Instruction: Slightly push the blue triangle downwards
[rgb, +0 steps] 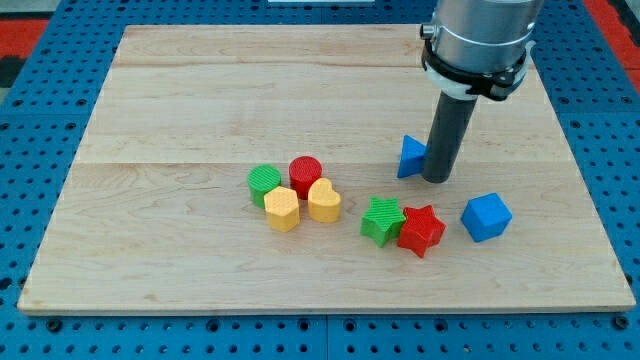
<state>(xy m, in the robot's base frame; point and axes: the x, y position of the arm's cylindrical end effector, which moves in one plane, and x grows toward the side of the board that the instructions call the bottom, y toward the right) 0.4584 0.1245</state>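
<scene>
Tool: the arm carries no gripper and no fingers, so there is nothing to stand apart, together or clamped; contact is made by my tip (437, 179) alone, the lower end of a straight dark rod.
Tip position: on the wooden board (200, 100), touching or just beside the right side of the blue triangle (410, 157); contact cannot be confirmed, since the rod hides that edge.
Target location: the blue triangle lies right of the board's centre, apart from all other blocks.
Blocks below target: the green star (382, 220) and the red star (421, 231) touch each other, toward the view's bottom from the triangle; the blue cube (487, 217) sits to the right of them.
Left cluster: the green cylinder (264, 184), red cylinder (305, 173), yellow hexagon (282, 209) and yellow heart (324, 200) are packed together, well apart from the triangle.
Step in hand: judged as approach; the tip stands at the side of the triangle, not on its upper edge, so a downward push is not yet set up.
Next move calls for: bringing the tip round to the triangle's top side, then a short stroke toward the view's bottom.
Constraint: keep the stroke brief so the triangle stops short of the two stars.
</scene>
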